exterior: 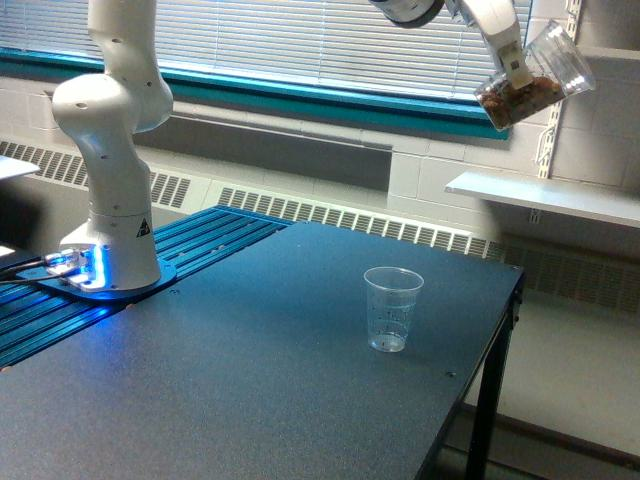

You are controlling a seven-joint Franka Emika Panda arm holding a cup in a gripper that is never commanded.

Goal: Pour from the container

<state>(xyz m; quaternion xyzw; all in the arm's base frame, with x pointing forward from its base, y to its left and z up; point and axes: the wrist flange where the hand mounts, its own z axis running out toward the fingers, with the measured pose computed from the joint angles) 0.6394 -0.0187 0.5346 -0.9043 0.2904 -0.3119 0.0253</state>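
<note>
The robot arm [115, 150] is standing on its base at the exterior view's left, on the blue slatted platform beside the dark table [250, 380], with a blue light glowing at its foot. Its white column is rising straight up out of the top of the picture, and the far end of the arm is coming back into view at the top right, where the wrist is angling downward toward the exterior view's right.

The gripper [515, 68] is hanging high above the table, in front of the window blinds [300, 40], and it is clamping the wall of the tumbler [535, 85]; the jaws are closing on it, though the fingers themselves are too small to make out clearly. The tumbler is lying tilted well over on its side, its mouth pointing up toward the exterior view's right and its bottom toward the lower left. Brown bits [515, 97] are lying along the lower side of it.

Far below, the small cup [392, 308] with printed marks is standing upright on the table, near the right edge, well apart from the tumbler and to its lower left.
</note>
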